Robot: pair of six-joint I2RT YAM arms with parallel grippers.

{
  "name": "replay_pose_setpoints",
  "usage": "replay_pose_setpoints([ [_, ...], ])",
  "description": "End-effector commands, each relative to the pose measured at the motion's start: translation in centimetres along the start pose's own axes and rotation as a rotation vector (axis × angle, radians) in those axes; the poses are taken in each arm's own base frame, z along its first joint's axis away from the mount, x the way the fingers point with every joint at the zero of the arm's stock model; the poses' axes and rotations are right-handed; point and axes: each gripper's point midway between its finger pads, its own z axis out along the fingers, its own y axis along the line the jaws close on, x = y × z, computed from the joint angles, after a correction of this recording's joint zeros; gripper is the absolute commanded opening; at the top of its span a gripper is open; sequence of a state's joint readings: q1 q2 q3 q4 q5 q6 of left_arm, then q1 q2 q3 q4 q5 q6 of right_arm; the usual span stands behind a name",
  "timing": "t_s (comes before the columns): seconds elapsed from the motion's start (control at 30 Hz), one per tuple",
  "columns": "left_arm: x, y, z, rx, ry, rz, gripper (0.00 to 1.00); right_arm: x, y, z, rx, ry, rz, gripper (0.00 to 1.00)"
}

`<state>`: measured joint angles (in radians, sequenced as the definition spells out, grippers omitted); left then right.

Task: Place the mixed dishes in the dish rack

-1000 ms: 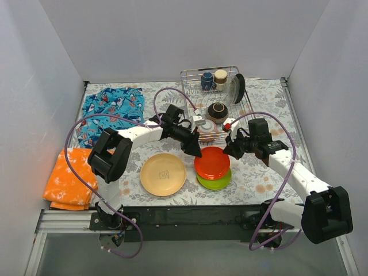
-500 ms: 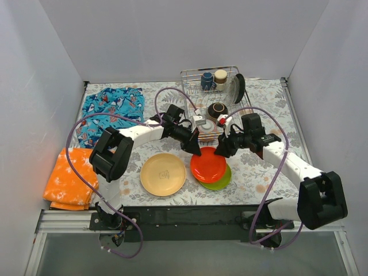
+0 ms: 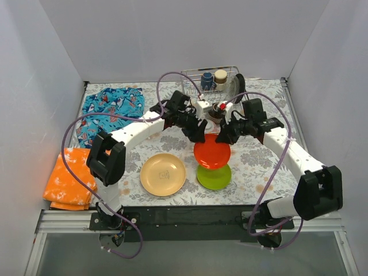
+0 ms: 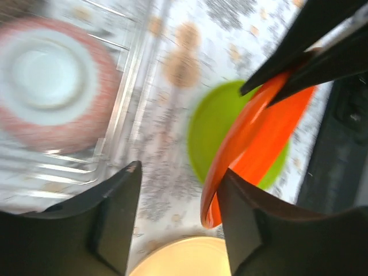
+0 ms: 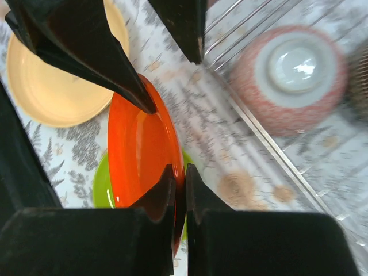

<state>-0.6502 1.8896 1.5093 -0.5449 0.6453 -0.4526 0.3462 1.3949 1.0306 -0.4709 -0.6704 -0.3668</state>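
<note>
Jaws of the right gripper [image 5: 179,168] are clenching the tilted orange plate [image 5: 141,149] at 6 o'clock. Left gripper [image 4: 181,169] is gaping, released, at 12.

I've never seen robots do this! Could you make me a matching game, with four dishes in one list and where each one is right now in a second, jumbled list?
Dishes:
1. orange plate
2. green plate
3. tan plate
4. patterned bowl

Places:
A. upside down in the dish rack
B. flat on the table, left of the other plates
C. tilted up, rim pinched by the right gripper
D. flat on the table, below the raised plate

Pairs: 1-C, 2-D, 3-B, 4-A
</note>
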Motion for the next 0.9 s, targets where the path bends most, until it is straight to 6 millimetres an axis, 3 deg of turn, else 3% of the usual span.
replay_pose_setpoints([
  [0.0,-7.8,6.3,-10.7,-0.568,-0.219,0.029,0.56,-9.5,0.0,-6.4,0.228,-0.227,-0.111,0.01],
  [0.03,-9.1,6.2,-13.5,-0.619,-0.290,-0.001,0.64,-11.0,-0.4,-7.9,0.304,-0.275,-0.127,0.01],
  [0.07,-9.7,7.3,-16.1,-0.677,-0.345,-0.032,0.66,-13.0,-0.6,-9.0,0.346,-0.342,-0.150,0.01],
  [0.13,-9.5,7.5,-19.6,-0.778,-0.405,-0.072,0.75,-15.8,-1.4,-11.4,0.465,-0.432,-0.143,0.01],
  [0.2,-8.7,7.3,-21.0,-0.824,-0.417,-0.054,0.78,-18.7,-2.3,-13.2,0.564,-0.531,-0.167,0.01],
  [0.23,-7.4,7.0,-20.8,-0.821,-0.396,-0.053,0.82,-19.2,-4.3,-14.1,0.678,-0.541,-0.139,0.01],
  [0.3,-6.7,5.0,-22.3,-0.812,-0.428,-0.054,0.83,-20.4,-6.2,-15.0,0.792,-0.558,-0.103,0.01],
  [0.33,-6.2,4.4,-22.6,-0.806,-0.435,-0.065,0.86,-21.3,-8.2,-15.7,0.888,-0.549,-0.091,0.01],
  [0.37,-5.0,3.3,-23.2,-0.802,-0.451,-0.081,0.91,-21.6,-8.9,-15.6,0.934,-0.540,-0.094,0.01],
  [0.4,-4.3,3.0,-23.5,-0.805,-0.453,-0.074,0.92,-22.7,-9.8,-16.3,0.995,-0.576,-0.098,0.01],
  [0.43,-3.2,3.1,-23.6,-0.812,-0.444,-0.076,0.93,-22.3,-12.1,-16.8,1.127,-0.556,-0.055,0.01],
  [0.47,-1.3,3.7,-23.5,-0.800,-0.422,-0.112,0.93,-23.0,-12.6,-16.9,1.171,-0.562,-0.049,0.01],
  [0.5,-0.5,3.9,-24.1,-0.807,-0.417,-0.143,0.94,-22.6,-14.4,-15.3,1.201,-0.514,-0.036,0.01],
  [0.53,0.5,4.4,-24.5,-0.817,-0.402,-0.184,0.93,-22.3,-15.5,-15.7,1.285,-0.495,-0.004,0.01],
  [0.57,1.8,5.4,-25.4,-0.837,-0.389,-0.244,0.93,-23.8,-15.6,-16.4,1.317,-0.530,0.012,0.01],
  [0.6,2.2,5.3,-25.9,-0.832,-0.399,-0.270,0.93,-23.2,-17.1,-14.8,1.330,-0.487,0.019,0.01],
  [0.7,3.3,5.1,-26.6,-0.824,-0.409,-0.242,0.93,-23.4,-18.8,-13.8,1.372,-0.483,0.028,0.01],
  [0.73,3.2,4.8,-27.1,-0.820,-0.428,-0.230,0.95,-22.6,-20.0,-12.1,1.371,-0.441,0.027,0.01],
  [0.87,4.3,5.6,-28.9,-0.818,-0.473,-0.340,0.95,-22.3,-21.8,-10.8,1.434,-0.370,0.043,0.01],
])
